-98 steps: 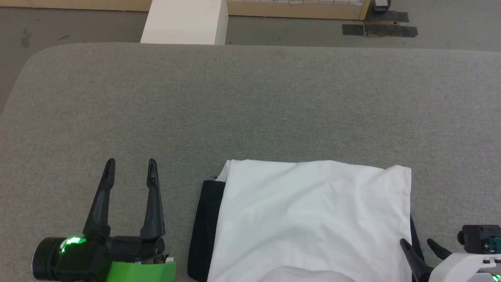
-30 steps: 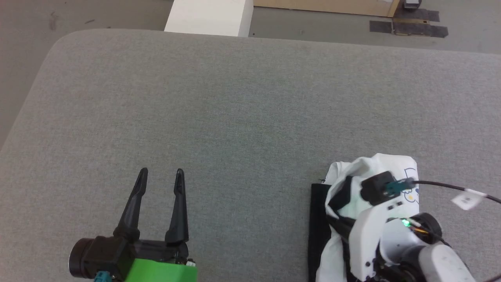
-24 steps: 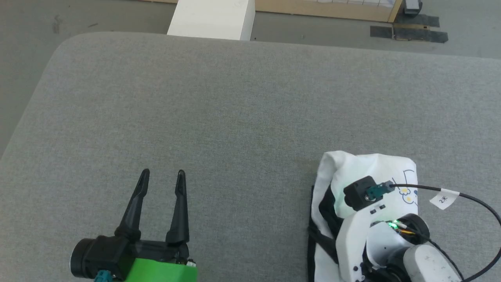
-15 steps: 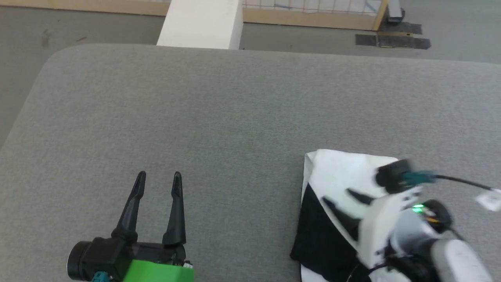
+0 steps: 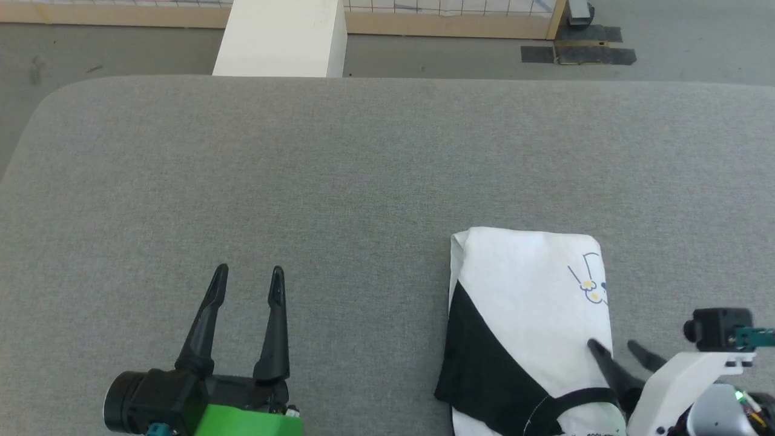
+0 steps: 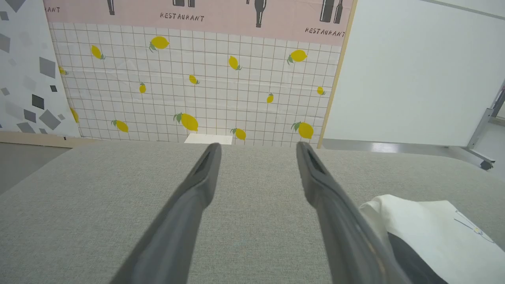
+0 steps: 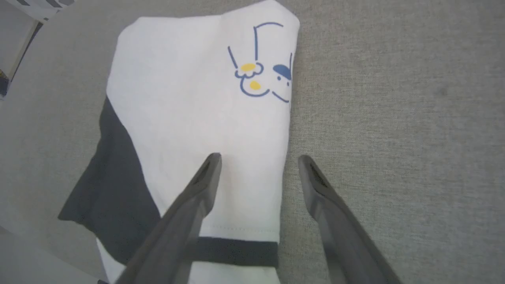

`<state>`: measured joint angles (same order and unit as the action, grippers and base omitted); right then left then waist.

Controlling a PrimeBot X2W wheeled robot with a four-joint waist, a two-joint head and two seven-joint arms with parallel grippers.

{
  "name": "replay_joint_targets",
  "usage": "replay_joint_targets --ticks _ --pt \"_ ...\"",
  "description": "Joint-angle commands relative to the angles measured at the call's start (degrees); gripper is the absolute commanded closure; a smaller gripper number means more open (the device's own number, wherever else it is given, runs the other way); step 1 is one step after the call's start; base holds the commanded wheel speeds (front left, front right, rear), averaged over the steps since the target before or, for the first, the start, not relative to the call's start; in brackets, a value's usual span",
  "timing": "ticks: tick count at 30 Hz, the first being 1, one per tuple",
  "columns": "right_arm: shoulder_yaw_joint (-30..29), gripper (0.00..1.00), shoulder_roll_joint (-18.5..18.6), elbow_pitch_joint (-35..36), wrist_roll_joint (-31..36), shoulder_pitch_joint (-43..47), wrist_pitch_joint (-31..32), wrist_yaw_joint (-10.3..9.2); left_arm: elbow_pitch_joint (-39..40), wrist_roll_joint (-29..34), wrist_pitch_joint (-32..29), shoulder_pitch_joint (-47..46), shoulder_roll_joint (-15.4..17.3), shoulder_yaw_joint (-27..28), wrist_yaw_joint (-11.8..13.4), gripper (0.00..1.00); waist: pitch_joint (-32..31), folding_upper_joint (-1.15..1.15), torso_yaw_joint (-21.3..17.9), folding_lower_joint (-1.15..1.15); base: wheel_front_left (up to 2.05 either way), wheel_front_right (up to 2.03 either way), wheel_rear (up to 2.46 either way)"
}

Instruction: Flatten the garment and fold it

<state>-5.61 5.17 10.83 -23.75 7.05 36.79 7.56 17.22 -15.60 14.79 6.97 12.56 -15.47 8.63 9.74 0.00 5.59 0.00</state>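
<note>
The garment (image 5: 525,284) lies flat on the grey worktop (image 5: 363,169), on the robot's right side, as a narrow folded packet. It is white on top, with a black wedge along its left and near edges. The right gripper (image 5: 610,344) stands at the packet's near right corner with its jaws spread wide and nothing between them. In the right wrist view, one finger (image 7: 197,189) hangs over the white cloth near the black hem band. The other finger is over bare worktop just past the garment's (image 7: 189,90) right edge; I cannot tell whether either touches. The left gripper (image 5: 249,269) sits well apart to the left, also wide open and empty, over bare worktop.

I count one garment, two grippers, one small blue-and-yellow drawing (image 7: 256,67) on the cloth, and one white box (image 5: 281,36) beyond the far edge.

A second ago the right gripper was open over the cloth; it has since drawn back, and the garment is smooth. The packet is narrower than it was three seconds ago. The left gripper keeps its pose.
</note>
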Motion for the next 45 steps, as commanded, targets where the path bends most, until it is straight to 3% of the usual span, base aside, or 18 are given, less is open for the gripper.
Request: replay_joint_targets --ticks 1,12,13,14,15,26,31,37,45 --pt "-0.1 0.00 -0.5 -1.3 0.6 -0.5 -0.4 -0.08 0.2 0.6 0.2 -0.4 0.1 0.0 -0.4 0.00 0.5 0.00 0.5 0.00 0.00 0.00 0.00" --pt "-1.1 0.00 -1.9 -8.8 1.3 -4.9 -1.5 -0.08 0.4 1.2 0.2 -2.4 0.0 -0.7 -0.2 0.00 4.2 0.00 3.0 0.00 0.00 0.00 0.00" --pt "-1.0 0.53 -2.0 -9.6 1.1 -5.3 -1.4 -0.08 0.3 1.2 0.2 -2.6 -0.1 -0.7 -0.2 0.00 4.3 0.00 3.1 0.00 0.00 0.00 0.00" --pt "-1.0 0.93 -2.0 -10.3 0.8 -5.6 -1.2 -0.08 0.3 1.2 0.2 -2.7 -0.1 -0.8 -0.2 0.00 4.4 0.00 3.2 0.00 0.00 0.00 0.00" --pt "-1.1 1.00 -2.1 -10.7 0.5 -5.9 -1.1 -0.08 0.2 1.3 0.2 -2.8 -0.2 -0.8 -0.2 0.00 4.4 0.00 3.2 0.00 0.00 0.00 0.00" --pt "-0.9 1.00 -2.1 -11.4 0.5 -8.4 -3.5 -0.08 0.4 1.6 0.0 -3.1 0.3 -0.8 0.1 0.00 1.7 0.00 0.7 0.00 0.00 0.00 0.00" --pt "-0.8 1.00 0.1 -10.8 0.3 -9.7 -3.2 -0.08 0.5 1.4 -0.6 -2.7 0.7 -1.0 0.1 0.00 -0.3 0.00 -2.2 0.00 0.00 0.00 0.00" --pt "0.0 1.00 5.7 -10.4 0.6 -11.9 -2.2 -0.08 1.3 1.3 -1.7 -2.3 1.4 -1.0 0.2 0.00 -1.3 0.00 -6.3 0.00 0.00 0.00 0.00" --pt "3.3 1.00 17.6 -10.3 -0.2 -18.2 0.9 -0.08 3.1 2.1 -3.2 -3.7 2.4 -1.5 0.1 0.00 1.4 0.00 -11.5 0.00 0.00 0.00 0.00"
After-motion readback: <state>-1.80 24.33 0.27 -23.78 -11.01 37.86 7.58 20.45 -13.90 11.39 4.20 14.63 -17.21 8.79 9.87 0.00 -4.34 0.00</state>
